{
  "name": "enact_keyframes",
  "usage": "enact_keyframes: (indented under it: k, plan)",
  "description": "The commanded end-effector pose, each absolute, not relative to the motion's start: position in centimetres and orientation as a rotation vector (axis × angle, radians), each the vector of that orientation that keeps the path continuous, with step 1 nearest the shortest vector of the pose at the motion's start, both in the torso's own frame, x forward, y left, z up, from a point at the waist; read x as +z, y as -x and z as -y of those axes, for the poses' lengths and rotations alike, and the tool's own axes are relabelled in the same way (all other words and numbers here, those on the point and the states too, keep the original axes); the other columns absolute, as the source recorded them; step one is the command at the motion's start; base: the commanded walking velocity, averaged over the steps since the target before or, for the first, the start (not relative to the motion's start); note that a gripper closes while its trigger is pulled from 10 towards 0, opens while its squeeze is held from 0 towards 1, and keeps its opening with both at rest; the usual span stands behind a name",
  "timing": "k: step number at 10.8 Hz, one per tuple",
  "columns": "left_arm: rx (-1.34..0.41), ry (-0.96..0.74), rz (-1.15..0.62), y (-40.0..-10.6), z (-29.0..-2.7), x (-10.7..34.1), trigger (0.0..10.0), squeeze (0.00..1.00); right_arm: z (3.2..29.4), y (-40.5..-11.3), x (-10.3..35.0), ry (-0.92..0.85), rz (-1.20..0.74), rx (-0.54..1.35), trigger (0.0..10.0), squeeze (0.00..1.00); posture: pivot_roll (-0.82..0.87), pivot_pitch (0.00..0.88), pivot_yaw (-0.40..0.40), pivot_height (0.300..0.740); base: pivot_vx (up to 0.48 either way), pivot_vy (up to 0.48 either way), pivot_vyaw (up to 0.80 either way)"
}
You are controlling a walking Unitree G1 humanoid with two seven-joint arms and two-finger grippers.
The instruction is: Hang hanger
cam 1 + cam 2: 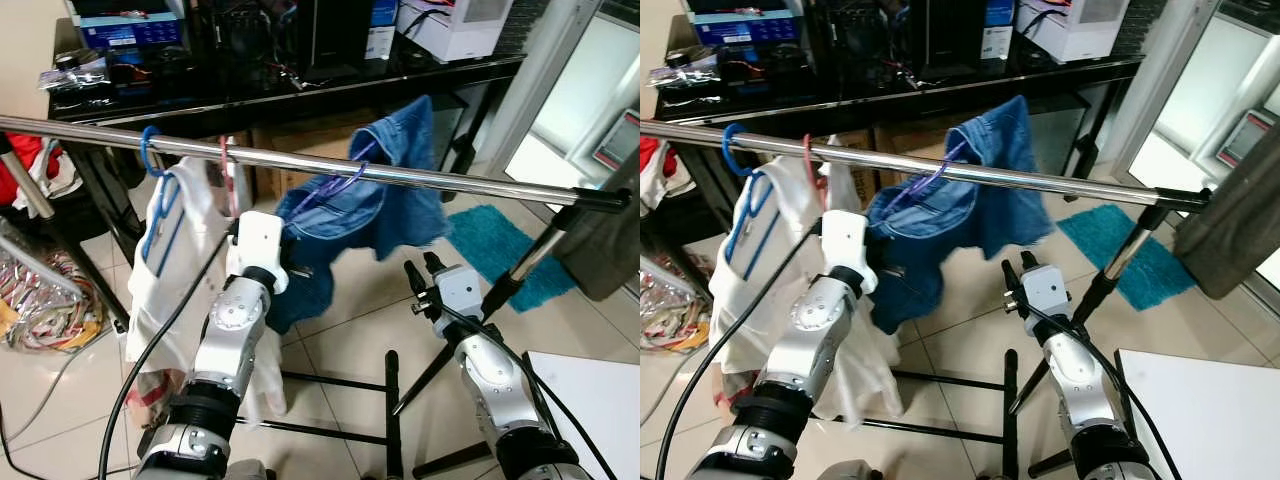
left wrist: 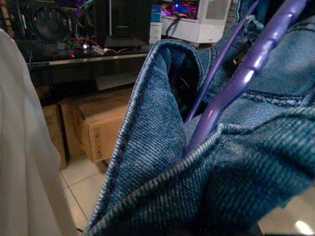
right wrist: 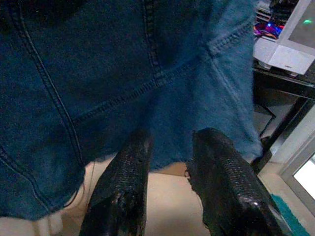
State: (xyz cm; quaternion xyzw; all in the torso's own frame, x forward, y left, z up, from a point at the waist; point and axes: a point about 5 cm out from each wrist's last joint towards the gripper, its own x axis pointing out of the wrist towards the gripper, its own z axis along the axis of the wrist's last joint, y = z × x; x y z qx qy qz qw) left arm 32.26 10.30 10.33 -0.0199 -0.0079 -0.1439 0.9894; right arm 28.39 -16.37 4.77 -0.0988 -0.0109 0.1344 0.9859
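On the silver rail hangs the purple hanger carrying blue denim. Left gripper presses into that denim; its fingers' state cannot be told. Left wrist view shows the hanger's arm inside the waistband. Right gripper sits below the hem, fingers apart, empty.

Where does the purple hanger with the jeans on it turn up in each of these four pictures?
Left eye view: purple hanger at the middle of the metal rail, inside the blue denim garment.
Right eye view: the same spot, nearer the picture's centre-left.
Left wrist view: close up, rising out of the denim.
Right wrist view: hanger not seen; denim beyond the right gripper.
Shared landmark: the denim.
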Motion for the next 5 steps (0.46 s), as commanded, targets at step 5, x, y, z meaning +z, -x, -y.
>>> enact_keyframes:
  k: [5]
  plan:
    - [-0.276,0.115,-0.094,-31.13,-9.91,7.91,10.0,0.00,17.36,-27.84,3.80,0.208,-0.034,0.240,10.0,0.00,0.22,0.000,-0.043,0.740,0.000,0.000,0.00]
